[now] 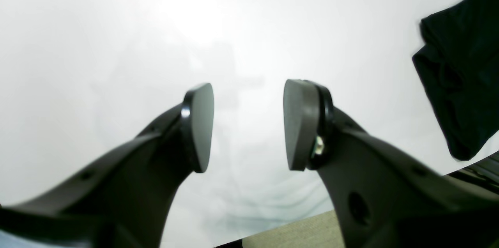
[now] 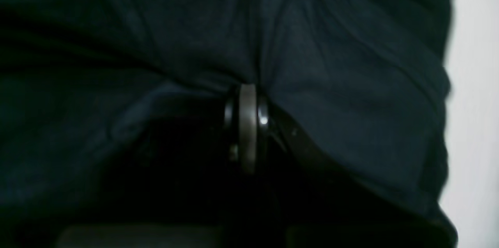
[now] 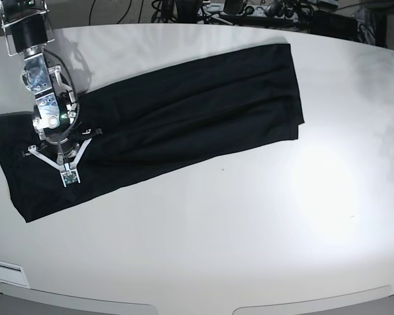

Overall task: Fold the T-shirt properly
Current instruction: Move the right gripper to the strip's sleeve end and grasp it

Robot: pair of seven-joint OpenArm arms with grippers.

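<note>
Black T-shirt, one, folded into a long band across the tabletop's far left, right gripper jaws pinching its cloth near the left edge, seen close only in the right wrist view, left gripper jaws spread over bare tabletop, shown only by the left wrist view.

No text, label, brand, number or sign can be read in any of the three views. The T-shirt shows plain black cloth with no print, and no tag lettering can be made out. The white tabletop carries a few small dark specks.
</note>
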